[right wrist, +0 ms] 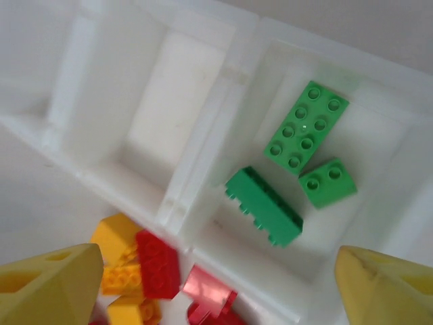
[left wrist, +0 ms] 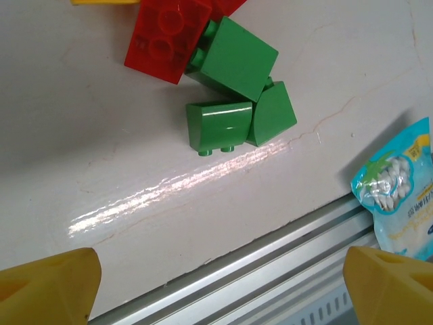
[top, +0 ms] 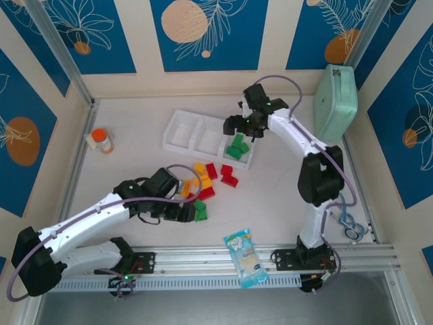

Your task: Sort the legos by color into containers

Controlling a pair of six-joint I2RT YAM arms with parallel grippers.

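1. Near the white translucent three-compartment plastic tray (top: 177, 128), loose green plastic bricks (left wrist: 233, 101) lie before the wide-open, empty left gripper (left wrist: 218, 274).
2. Over its right compartment of sorted green bricks (right wrist: 306, 128), the right gripper (right wrist: 216, 271) gapes empty.

No readable text; print on snack packet (left wrist: 399, 196) (blue-and-white) too blurred to read.
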